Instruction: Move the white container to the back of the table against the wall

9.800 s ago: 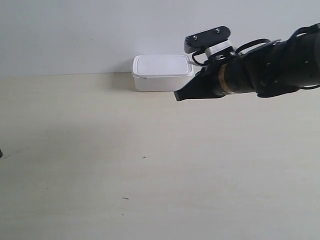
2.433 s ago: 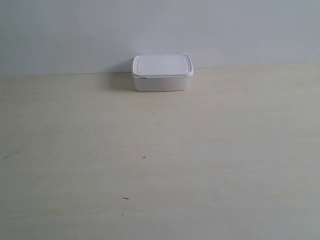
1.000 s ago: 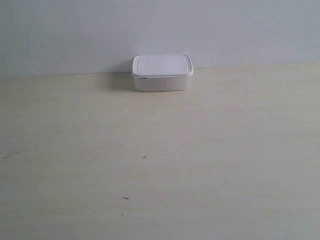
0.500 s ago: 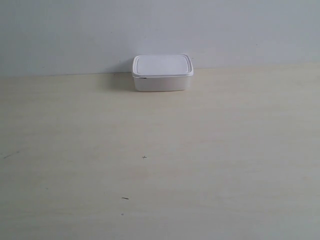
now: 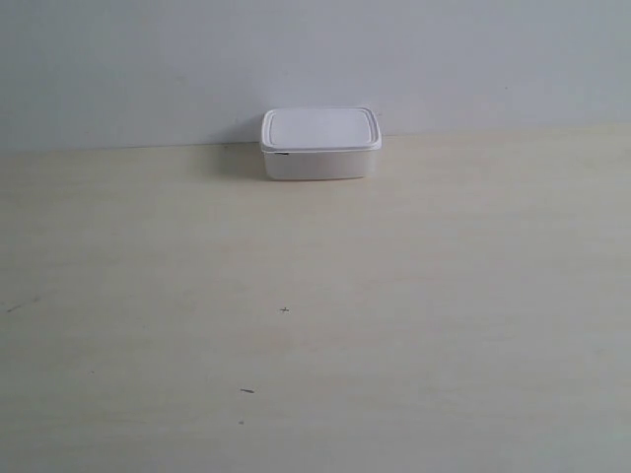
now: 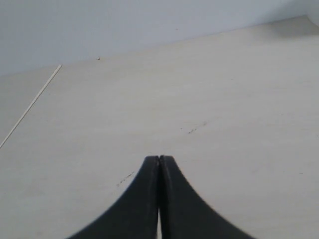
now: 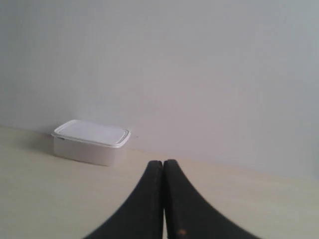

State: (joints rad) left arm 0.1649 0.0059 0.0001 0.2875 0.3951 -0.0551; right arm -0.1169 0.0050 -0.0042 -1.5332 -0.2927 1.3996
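Our left gripper and right gripper are held well above the table, fingers pressed together. The right one points toward the wall. The white container sits at the table's back, right at the wall and well apart from us.

- We see soft, even, fairly bright light on the table.
- The container throws a faint shadow toward the exterior view's left.
- Our wrist views look softer; the left gripper and right gripper are dark silhouettes.

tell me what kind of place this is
Probably a lab-style test bench rather than a home: a bare wood-grain table, a plain pale wall, and a single lidded white container at the back by that wall.
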